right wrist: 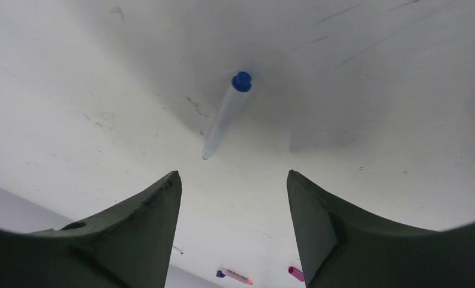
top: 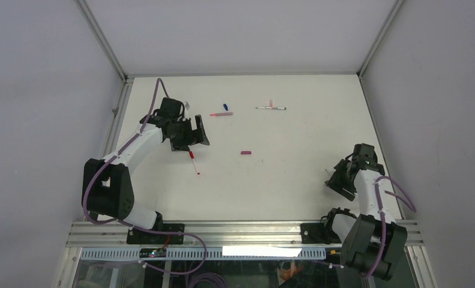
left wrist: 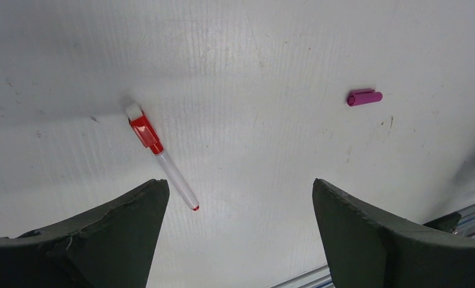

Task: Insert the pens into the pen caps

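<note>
Left gripper (left wrist: 238, 192): the two fingers are spread wide with nothing between them. It hangs above the white table (left wrist: 253, 54).

Red pen (left wrist: 161, 157): it lies flat on the table, ahead of the left gripper, on the side of the finger seen at the left in the wrist view. Its near red tip is just beside the tip of that finger and does not touch it. The red section with the white end points away from the gripper.

Magenta cap (left wrist: 364, 97): it lies on its side, ahead of the left gripper and beyond its other finger, well apart from the red pen.

Right gripper (right wrist: 234, 180): the fingers stand apart and hold nothing.

Blue-ended pen (right wrist: 226, 117): it is just ahead of the gap of the right gripper, not between the fingers. The blue end is the far one and the thin end points to the gripper. I cannot tell if it lies flat.

Pink pen (top: 221, 113): it lies beyond the left gripper, well apart from it.

Blue cap (top: 225, 107): it is just beside the pink pen, on the side far from the left gripper.
</note>
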Robot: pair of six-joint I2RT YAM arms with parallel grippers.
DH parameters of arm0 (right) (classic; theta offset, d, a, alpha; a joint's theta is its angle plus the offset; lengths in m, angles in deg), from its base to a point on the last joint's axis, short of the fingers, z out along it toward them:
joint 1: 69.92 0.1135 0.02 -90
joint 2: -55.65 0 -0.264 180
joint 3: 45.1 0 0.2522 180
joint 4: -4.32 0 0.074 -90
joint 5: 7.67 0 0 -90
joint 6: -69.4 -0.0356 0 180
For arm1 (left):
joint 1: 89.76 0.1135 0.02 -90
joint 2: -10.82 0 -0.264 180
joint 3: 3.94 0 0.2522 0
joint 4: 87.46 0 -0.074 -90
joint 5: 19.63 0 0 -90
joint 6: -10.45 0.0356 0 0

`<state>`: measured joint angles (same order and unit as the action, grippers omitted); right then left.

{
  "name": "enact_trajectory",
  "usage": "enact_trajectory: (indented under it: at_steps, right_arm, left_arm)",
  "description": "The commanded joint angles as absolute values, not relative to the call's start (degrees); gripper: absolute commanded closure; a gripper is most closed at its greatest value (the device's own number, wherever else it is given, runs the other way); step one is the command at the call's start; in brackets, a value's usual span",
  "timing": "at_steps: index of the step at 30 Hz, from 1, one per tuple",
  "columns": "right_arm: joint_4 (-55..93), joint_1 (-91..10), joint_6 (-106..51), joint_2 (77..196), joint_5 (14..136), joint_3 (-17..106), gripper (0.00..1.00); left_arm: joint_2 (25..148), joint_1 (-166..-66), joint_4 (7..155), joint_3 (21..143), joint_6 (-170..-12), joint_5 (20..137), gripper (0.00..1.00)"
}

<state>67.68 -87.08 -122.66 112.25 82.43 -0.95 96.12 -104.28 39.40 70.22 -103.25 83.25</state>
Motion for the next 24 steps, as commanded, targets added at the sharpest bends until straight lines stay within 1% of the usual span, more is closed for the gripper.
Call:
enact_trajectory:
  at_steps: [1, 6, 10, 12, 24]
  right_arm:
    - [65.44, -89.39, -123.33, 113.95, 85.08, 2.45, 0.33]
    - [60.45, -91.99, -123.74, 116.66, 81.67, 0.46, 0.34]
    - [59.30, -93.23, -122.58, 119.17, 79.64, 0.92, 0.43]
    - [59.05, -93.45, -122.30, 119.80, 79.37, 1.02, 0.44]
    - [58.40, -93.69, -123.07, 123.19, 75.25, -1.02, 0.45]
  left_arm:
    - [97.16, -103.78, 38.65, 73.26, -101.97, 85.27, 0.07]
    - [98.03, -103.69, 38.29, 74.21, -101.75, 85.65, 0.07]
    - [98.73, -103.48, 37.79, 74.67, -101.44, 85.85, 0.07]
    - [98.96, -103.39, 37.66, 74.83, -101.43, 85.84, 0.07]
    - [99.98, -103.03, 37.15, 74.95, -101.52, 86.35, 0.07]
